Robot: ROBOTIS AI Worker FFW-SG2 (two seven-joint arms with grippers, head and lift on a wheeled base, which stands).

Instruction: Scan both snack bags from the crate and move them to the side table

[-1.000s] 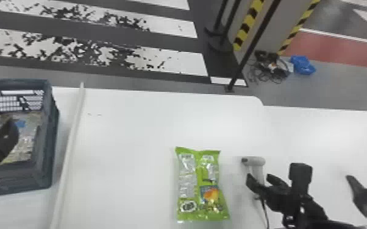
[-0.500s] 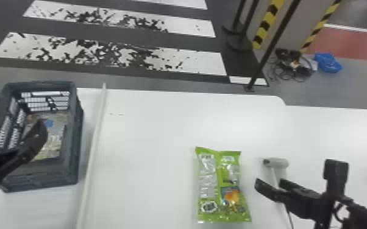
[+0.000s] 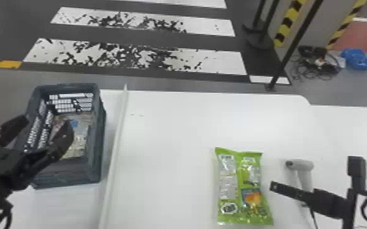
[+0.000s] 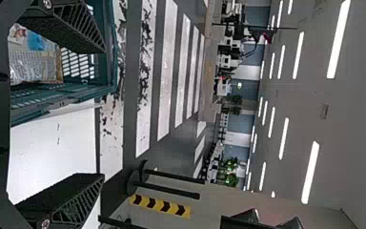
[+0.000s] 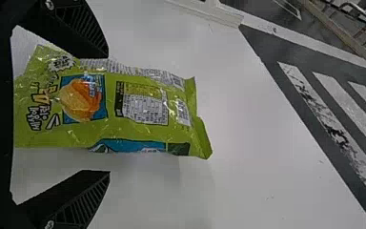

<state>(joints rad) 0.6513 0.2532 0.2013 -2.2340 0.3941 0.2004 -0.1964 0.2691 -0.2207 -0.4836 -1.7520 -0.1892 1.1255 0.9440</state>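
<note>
L gripper [image 3: 46,121] is hanging open at the crate [image 3: 97,146], where a packet [image 3: 80,137] is lying inside; R gripper [image 5: 108,113] is spreading its fingers nr a green snack bag [image 3: 230,182] that's resting flat on the white table [image 3: 167,137], just beside the scanner [image 3: 304,165]. From where I'm standing, the job's prob. just past the scan stage for bag no. 1, w/ no. 2 presumably waiting in the crate. Next move's calling for a soft grip, then moving the bag to the side table.
</note>
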